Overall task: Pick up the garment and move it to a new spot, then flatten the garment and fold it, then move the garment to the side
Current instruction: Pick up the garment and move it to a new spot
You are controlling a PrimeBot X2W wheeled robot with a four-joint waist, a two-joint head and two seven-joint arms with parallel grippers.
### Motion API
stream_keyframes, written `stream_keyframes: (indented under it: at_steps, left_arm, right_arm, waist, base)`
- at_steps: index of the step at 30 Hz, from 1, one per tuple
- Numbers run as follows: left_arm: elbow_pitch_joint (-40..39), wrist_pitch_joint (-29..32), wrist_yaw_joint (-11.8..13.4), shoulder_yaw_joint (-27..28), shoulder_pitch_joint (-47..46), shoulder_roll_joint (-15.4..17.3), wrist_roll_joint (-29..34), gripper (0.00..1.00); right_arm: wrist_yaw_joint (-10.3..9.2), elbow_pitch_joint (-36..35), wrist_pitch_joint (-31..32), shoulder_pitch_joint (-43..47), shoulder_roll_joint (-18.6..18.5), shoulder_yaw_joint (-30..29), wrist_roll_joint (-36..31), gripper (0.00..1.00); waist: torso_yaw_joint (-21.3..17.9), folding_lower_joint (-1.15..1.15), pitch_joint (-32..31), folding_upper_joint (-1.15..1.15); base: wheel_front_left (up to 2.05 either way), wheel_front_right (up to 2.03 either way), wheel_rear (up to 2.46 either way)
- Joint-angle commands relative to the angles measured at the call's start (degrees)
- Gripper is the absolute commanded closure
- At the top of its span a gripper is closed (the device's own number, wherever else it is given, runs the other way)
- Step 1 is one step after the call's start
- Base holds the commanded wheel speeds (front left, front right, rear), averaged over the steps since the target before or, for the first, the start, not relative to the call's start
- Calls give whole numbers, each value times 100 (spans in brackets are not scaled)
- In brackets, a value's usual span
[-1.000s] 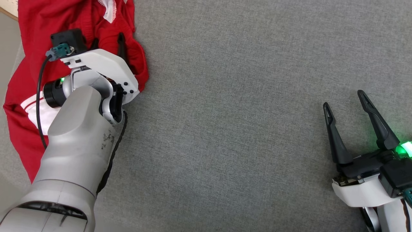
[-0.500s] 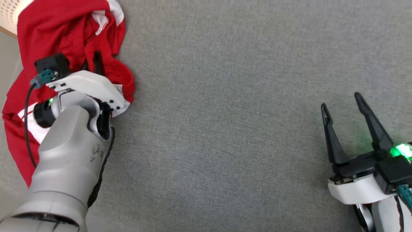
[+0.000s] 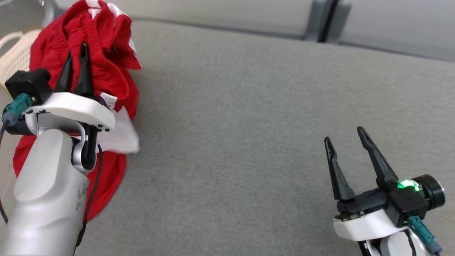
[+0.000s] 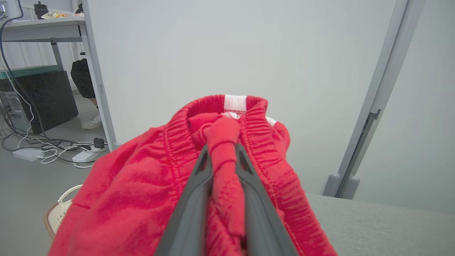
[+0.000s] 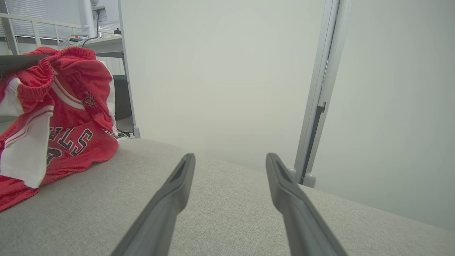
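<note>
The garment (image 3: 103,74) is a red pair of shorts with white trim and dark lettering. It hangs bunched at the far left of the grey table, lifted by its elastic waistband. My left gripper (image 3: 76,53) is shut on a fold of that waistband (image 4: 222,142), fingers pointing up and away. The garment (image 5: 64,117) drapes down to the table in the right wrist view, its lower part resting on the surface. My right gripper (image 3: 344,137) stands open and empty at the lower right, far from the cloth; both fingers (image 5: 177,185) hover well above the table.
The grey fabric-covered table (image 3: 249,124) stretches between the two arms. A pale perforated basket (image 3: 16,53) sits beyond the table's left edge. Partition walls with a grey post (image 3: 321,21) stand behind the table. Cables and a desk (image 4: 42,25) are off to the left.
My left gripper went from open to shut on the waistband and lifted part of the garment off the table. The head camera tilted up, so the back wall now shows.
</note>
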Motion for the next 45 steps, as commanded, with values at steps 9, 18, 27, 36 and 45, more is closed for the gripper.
stream_keyframes:
  at_steps: [9, 18, 27, 36, 45]
  left_arm:
    - [-1428, 31, -146, -433, 679, 109, 504, 100]
    - [-2429, 192, -284, -1292, 606, -18, 1042, 100]
    - [-2178, 153, -484, -2165, 416, -239, 1361, 100]
    - [-1085, 21, -590, -3105, 919, -481, 1220, 100]
    - [-1028, -22, -506, -3317, 1341, -754, 1042, 0]
  right_arm:
    - [-14, -36, -5, 104, 154, -101, 125, 0]
    - [-14, -228, -5, -60, 174, -386, 329, 0]
    - [-13, -340, -5, -88, 178, -551, 546, 0]
    - [-13, -331, -5, -186, 176, -508, 573, 0]
    - [-13, -210, -5, -120, 174, -393, 434, 0]
  waist:
    - [-1435, 0, -964, 0]
    - [-3045, 0, -648, 0]
    - [-3558, 0, -230, 0]
    - [-3263, 0, -23, 0]
    - [-2699, 0, -143, 0]
  base:
    - [0, 0, 0]
    - [0, 0, 0]
    - [0, 0, 0]
    - [0, 0, 0]
    - [0, 0, 0]
